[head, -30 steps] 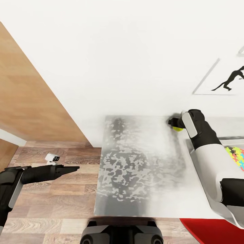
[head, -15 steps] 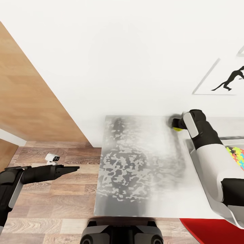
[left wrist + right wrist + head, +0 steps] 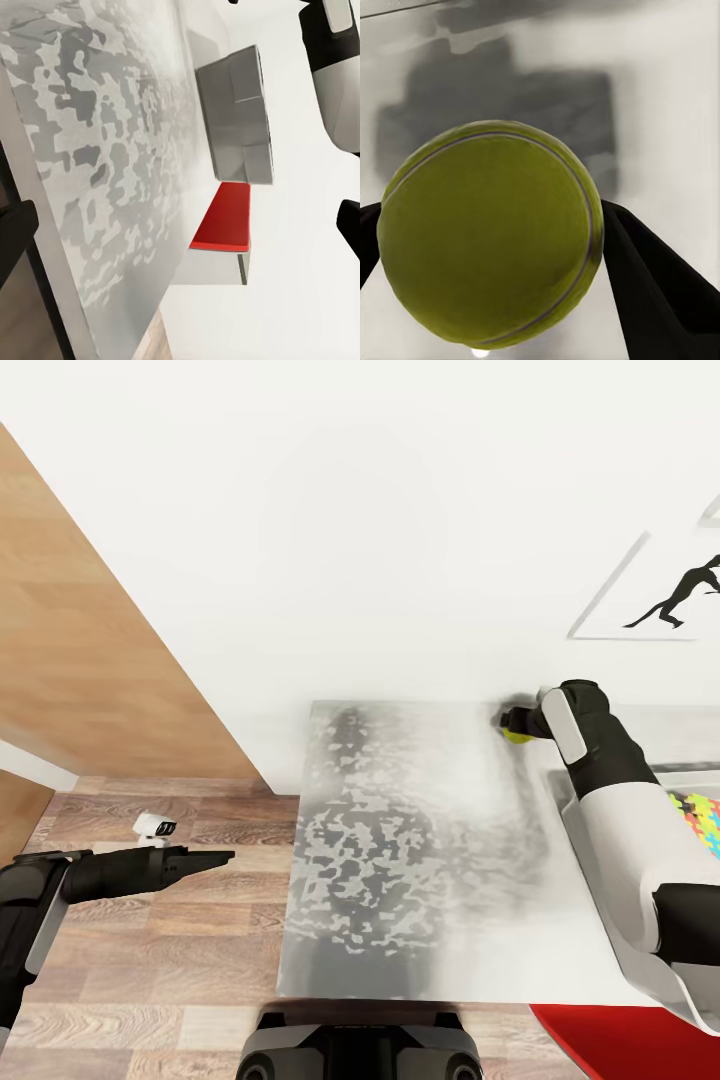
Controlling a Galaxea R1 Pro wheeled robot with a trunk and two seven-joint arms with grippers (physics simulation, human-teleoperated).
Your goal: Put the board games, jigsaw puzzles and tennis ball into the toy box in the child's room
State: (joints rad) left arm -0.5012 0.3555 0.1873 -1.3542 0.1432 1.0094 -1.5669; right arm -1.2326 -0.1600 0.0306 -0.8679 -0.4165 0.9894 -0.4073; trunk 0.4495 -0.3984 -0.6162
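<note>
Tennis ball (image 3: 489,238) pinched in right pincer (image 3: 517,726) at far edge of tabletop (image 3: 420,850), about 1 o'clock in head view — fingers (image 3: 656,285) flank it both sides, grip snug so it cannot roll. Ball yellow-green, fuzzy, thin pale seam curving round. Toy box (image 3: 600,830) at 3 o'clock, just beside arm; jigsaw puzzle (image 3: 695,812) inside — short carry likely. Left pincer (image 3: 205,857) at 9 o'clock, fingers wide open, idle over floor (image 3: 160,960).
</note>
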